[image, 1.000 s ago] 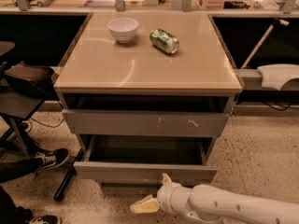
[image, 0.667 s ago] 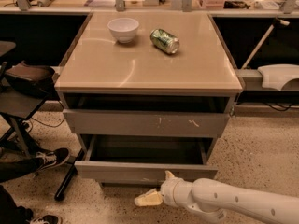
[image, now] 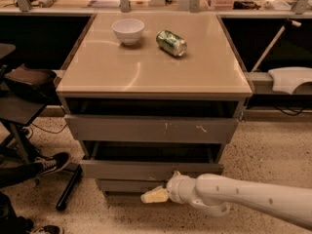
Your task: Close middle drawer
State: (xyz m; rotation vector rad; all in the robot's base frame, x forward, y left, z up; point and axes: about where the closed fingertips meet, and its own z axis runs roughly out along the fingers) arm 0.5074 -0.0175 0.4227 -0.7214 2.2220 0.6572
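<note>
Your middle drawer [image: 151, 169] stands pulled out of the cabinet [image: 146, 77], so the whole push is left to do, and your gripper [image: 155, 195] hangs just below its front, holding nothing, wide open.

A white bowl [image: 128, 30] – green can [image: 171, 43] lying beside it.
</note>
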